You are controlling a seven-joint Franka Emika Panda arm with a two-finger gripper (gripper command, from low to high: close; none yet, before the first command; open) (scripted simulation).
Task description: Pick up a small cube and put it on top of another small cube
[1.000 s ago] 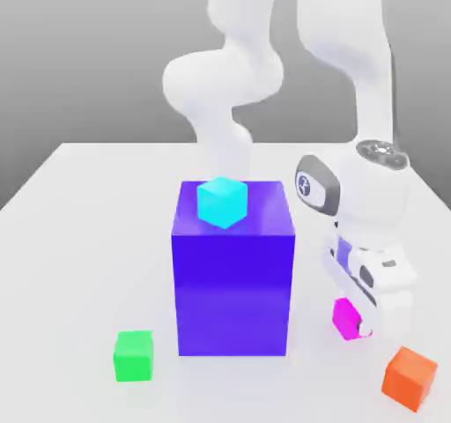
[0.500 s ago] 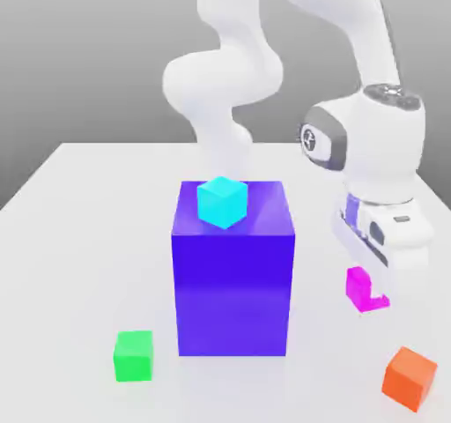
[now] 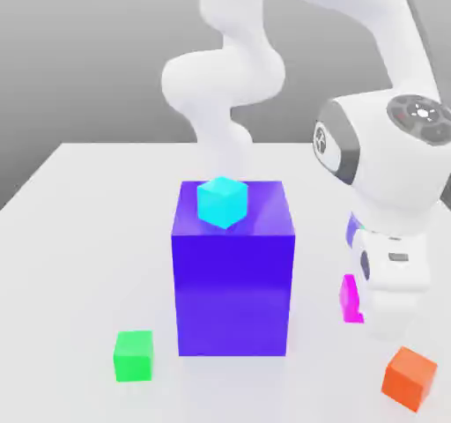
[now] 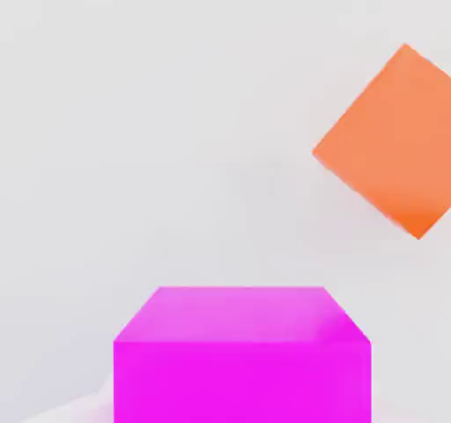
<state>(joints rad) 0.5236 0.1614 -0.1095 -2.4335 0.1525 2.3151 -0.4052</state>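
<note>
A: Magenta-pink small cube [image 3: 350,299], location? Entry needed.

B: Exterior view: it sits against the white two-finger gripper [image 3: 370,311], at about 3 o'clock from the big glossy purple-blue block [image 3: 232,276]. Only a narrow slice of it shows beside the hand; the rest is hidden behind the white body. It appears to be off the white tabletop [image 3: 79,236], though the contact point is hidden.

A: Gripper state?

B: Fingers pressed together, pinching the magenta-pink cube. The hand view agrees: the cube [image 4: 242,355] sits close under the camera, with the table beyond it.

A: The target?

B: Small bright green cube [image 3: 133,356] rests on the table at roughly 8 o'clock from the purple-blue block, near its lower corner but not touching. Nothing is on top of it. It is well apart from the gripper, with the block between them.

A: Other objects?

B: Small cyan cube [image 3: 221,201] sits on top of the purple-blue block, turned corner-on to the camera. Small orange cube [image 3: 410,377] lies on the table at about 5 o'clock from the gripper, near it but apart. In the hand view the orange cube [image 4: 392,144] is turned diagonally.

A: Stack status?

B: Not stacked. Magenta in the gripper, green alone on the table.
</note>
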